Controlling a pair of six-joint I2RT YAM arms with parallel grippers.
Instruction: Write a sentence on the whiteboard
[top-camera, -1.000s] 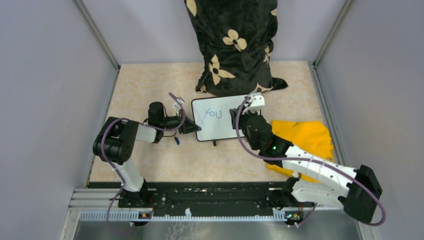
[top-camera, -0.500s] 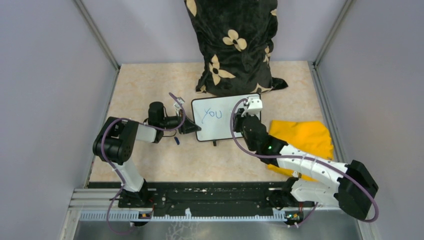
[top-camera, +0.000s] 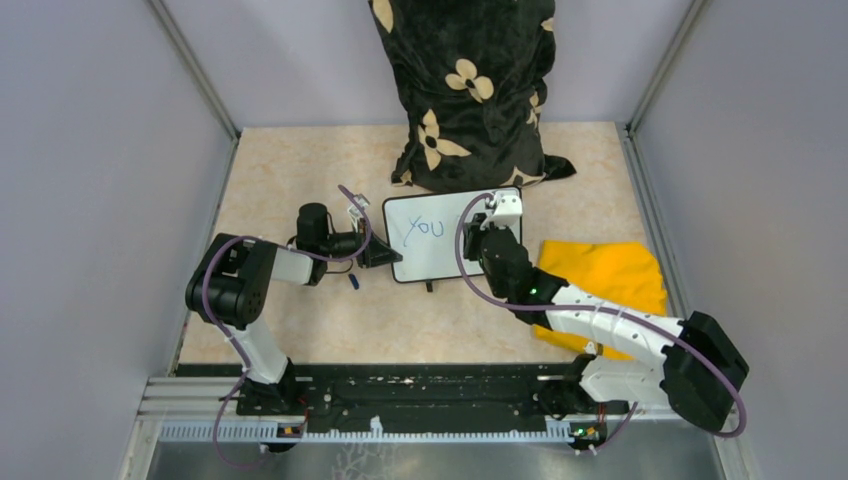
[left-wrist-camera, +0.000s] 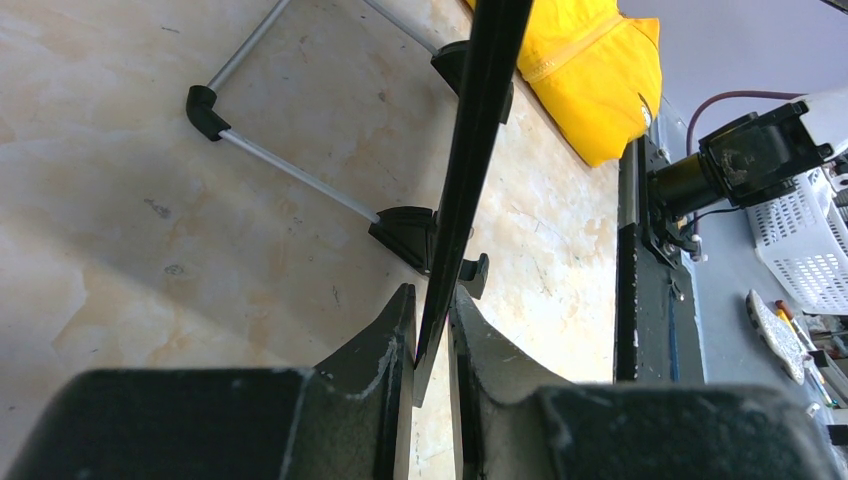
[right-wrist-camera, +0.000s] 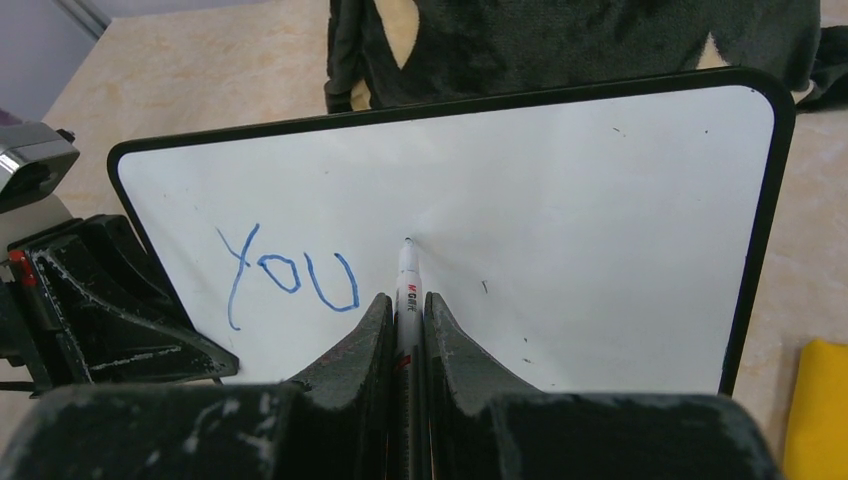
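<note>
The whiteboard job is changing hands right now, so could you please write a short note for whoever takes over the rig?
Left pincer: shut on the left edge of the whiteboard, steadying it as it stands on the table.
Right pincer: shut on a marker, with its tip at the board just right of the writing.
Done: the blue word YOU on the board's left part.
Left: the rest of the sentence; no stroke shows after YOU yet.
A yellow cloth lies on the table to the board's right.
</note>
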